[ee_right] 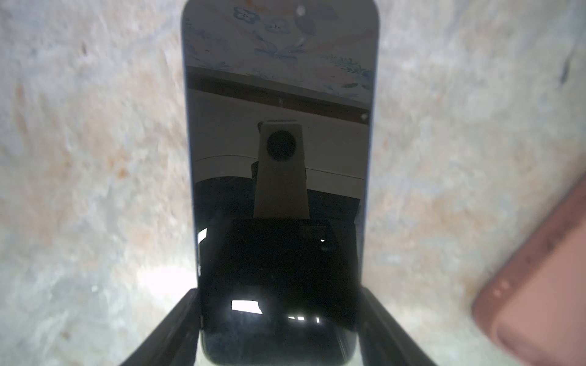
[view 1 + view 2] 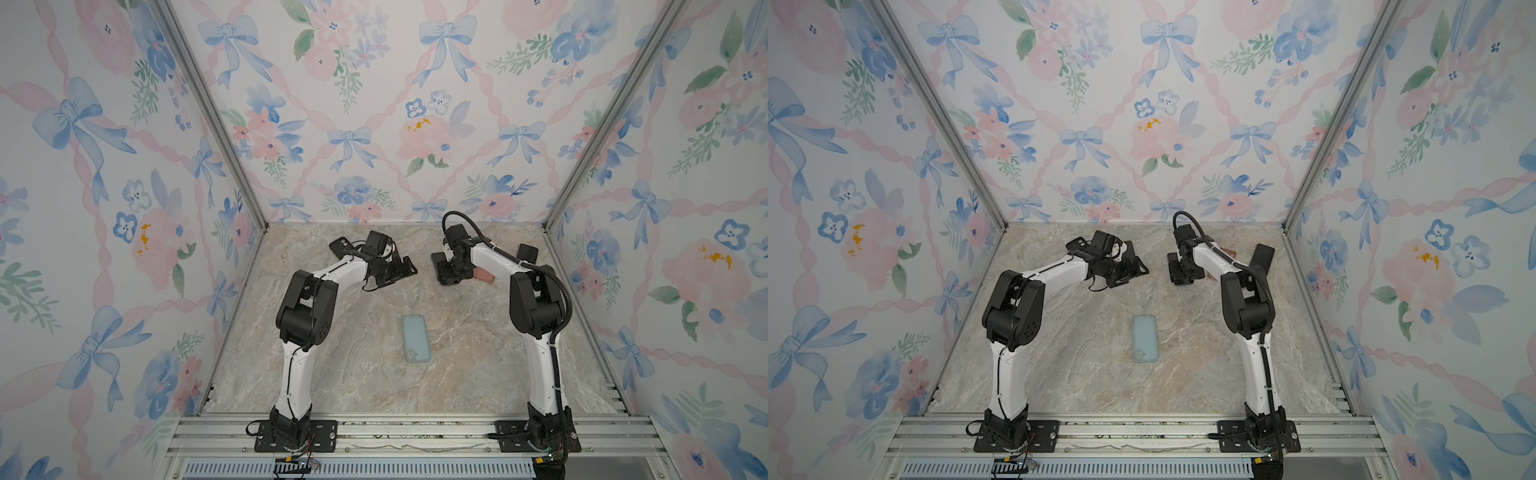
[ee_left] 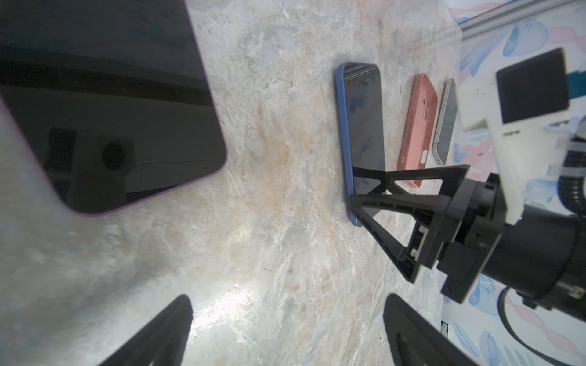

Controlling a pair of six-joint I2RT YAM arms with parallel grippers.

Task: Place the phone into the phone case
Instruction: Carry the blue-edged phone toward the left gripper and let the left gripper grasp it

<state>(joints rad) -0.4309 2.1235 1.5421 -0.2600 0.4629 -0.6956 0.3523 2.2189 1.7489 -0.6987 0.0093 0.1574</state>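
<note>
Pinching the blue phone (image 1: pixel 279 126) by its long edges, the right gripper (image 1: pixel 279 294) stands between the case (image 2: pixel 415 338) and the far bench (image 2: pixel 332 374) edge.

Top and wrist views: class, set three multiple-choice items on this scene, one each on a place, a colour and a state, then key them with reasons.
1. Where does the light blue rectangular phone case lie on the marble-patterned table?
A. Mid-table, between the two arms.
B. Against the back wall.
C. In a gripper.

2. What colour is the speckled rectangular case beside the blue-edged dark-screened phone?
A. Green.
B. Salmon pink.
C. White.

3. How is the left gripper?
A. Shut on a phone.
B. Shut on nothing.
C. Open, holding nothing.

Key: 1 A, both top views show it alone there. 2 B, the left wrist view shows it pink. 3 C, its fingers stand wide apart over bare table.
</note>
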